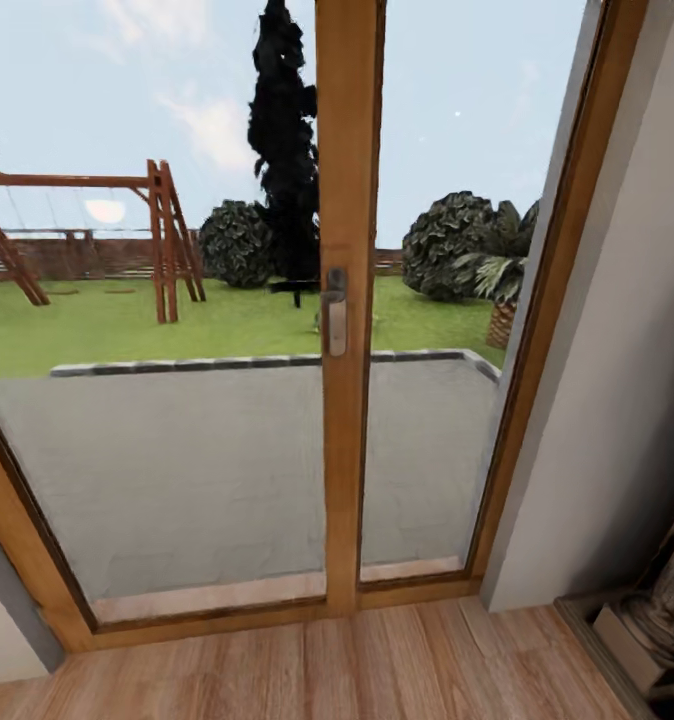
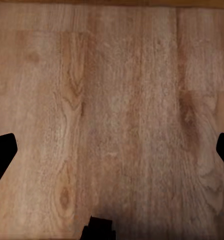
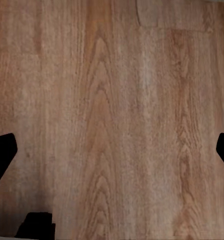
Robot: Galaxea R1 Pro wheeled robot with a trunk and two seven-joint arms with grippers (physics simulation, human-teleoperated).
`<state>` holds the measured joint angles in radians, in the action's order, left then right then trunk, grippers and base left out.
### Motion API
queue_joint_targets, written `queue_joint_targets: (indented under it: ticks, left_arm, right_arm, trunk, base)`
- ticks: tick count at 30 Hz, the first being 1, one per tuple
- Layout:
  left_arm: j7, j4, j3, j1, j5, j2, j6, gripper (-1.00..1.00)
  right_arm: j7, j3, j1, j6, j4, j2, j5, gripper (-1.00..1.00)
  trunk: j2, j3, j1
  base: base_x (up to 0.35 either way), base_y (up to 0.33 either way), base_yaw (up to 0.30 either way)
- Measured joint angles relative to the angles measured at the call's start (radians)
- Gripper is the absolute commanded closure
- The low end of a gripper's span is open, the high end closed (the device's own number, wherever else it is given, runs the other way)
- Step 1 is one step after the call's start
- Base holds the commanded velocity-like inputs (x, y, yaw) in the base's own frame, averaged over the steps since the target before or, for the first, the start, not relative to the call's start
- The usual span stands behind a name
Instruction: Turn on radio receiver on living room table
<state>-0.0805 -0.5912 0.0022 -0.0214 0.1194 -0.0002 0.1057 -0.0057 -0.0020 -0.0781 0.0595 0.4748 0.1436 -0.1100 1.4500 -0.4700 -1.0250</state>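
Two glass panes in a wooden door frame point(image 1: 349, 300) face us in the head view, split by a central upright that carries a metal handle point(image 1: 334, 312). Through the glass we see a grey patio point(image 1: 207, 470) edged with stone, a lawn point(image 1: 127, 325), a wooden swing set point(image 1: 162, 240), a tall dark tree point(image 1: 285, 150) and round bushes point(image 1: 457, 245). A grey wall point(image 1: 617, 380) stands to the right of the frame, with a dark carved object point(image 1: 667, 610) low beside it that we cannot identify. Light wood plank floor point(image 1: 357, 665) runs under us.

Our left end effector point(image 2: 112, 152) hangs over bare planks, its two dark fingertips point(image 2: 2, 155) at opposite edges of the left wrist view, spread wide with nothing between them. Our right end effector point(image 3: 112, 152) looks the same over the floor, fingertips point(image 3: 2, 155) wide apart and holding nothing.

We see the living room floor, but cannot place the radio receiver or its desk from here.
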Motion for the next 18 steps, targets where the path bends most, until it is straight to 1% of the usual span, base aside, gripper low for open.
queue_joint_targets:
  ticks: [3, 4, 5, 7, 12, 15, 16, 18]
  left_arm:
    - [-0.012, -0.043, 0.001, 0.000, 0.003, 0.006, -0.002, -1.00]
    - [-0.028, -0.057, 0.000, 0.000, 0.003, 0.006, -0.003, -1.00]
    - [-0.056, -0.090, 0.000, 0.000, 0.000, 0.006, -0.004, -1.00]
    - [-0.063, -0.107, -0.001, 0.000, -0.002, 0.007, -0.004, -1.00]
    - [-0.066, -0.110, 0.004, 0.000, -0.004, 0.008, 0.000, -1.00]
    - [-0.067, -0.096, 0.007, 0.000, -0.004, 0.015, 0.007, -1.00]
    - [-0.067, -0.075, 0.006, 0.000, -0.004, 0.020, 0.030, -1.00]
    - [-0.067, -0.052, 0.003, 0.000, -0.004, 0.022, 0.060, -1.00]
  right_arm:
    - [0.005, 0.001, 0.000, 0.013, 0.023, 0.000, 0.000, -1.00]
    - [0.006, 0.002, 0.000, 0.015, 0.027, 0.001, 0.000, -1.00]
    - [0.007, 0.003, 0.000, 0.018, 0.030, 0.001, 0.000, -1.00]
    - [0.005, 0.003, 0.000, 0.018, 0.031, 0.000, 0.000, -1.00]
    - [0.003, 0.006, 0.000, 0.019, 0.032, 0.000, 0.000, -1.00]
    - [0.003, 0.008, 0.000, 0.020, 0.032, -0.001, 0.000, -1.00]
    - [0.003, 0.008, 0.000, 0.020, 0.031, -0.001, 0.000, -1.00]
    - [0.003, 0.008, 0.000, 0.020, 0.031, -0.001, 0.000, -1.00]
  trunk:
    - [0.000, 0.000, 0.000]
    - [0.000, 0.000, 0.000]
    - [0.000, 0.000, 0.000]
    - [0.000, 0.000, 0.000]
    - [0.000, 0.000, 0.000]
    - [0.000, 0.000, 0.000]
    - [0.000, 0.000, 0.000]
    - [0.000, 0.000, 0.000]
  base:
    - [-0.080, 0.000, 0.002]
    - [-0.010, 0.000, 0.190]
    - [-0.007, 0.000, 0.229]
    - [-0.004, 0.000, 0.262]
    - [-0.001, 0.000, 0.292]
    - [0.000, 0.000, 0.297]
    - [0.000, 0.000, 0.298]
    - [0.000, 0.000, 0.298]
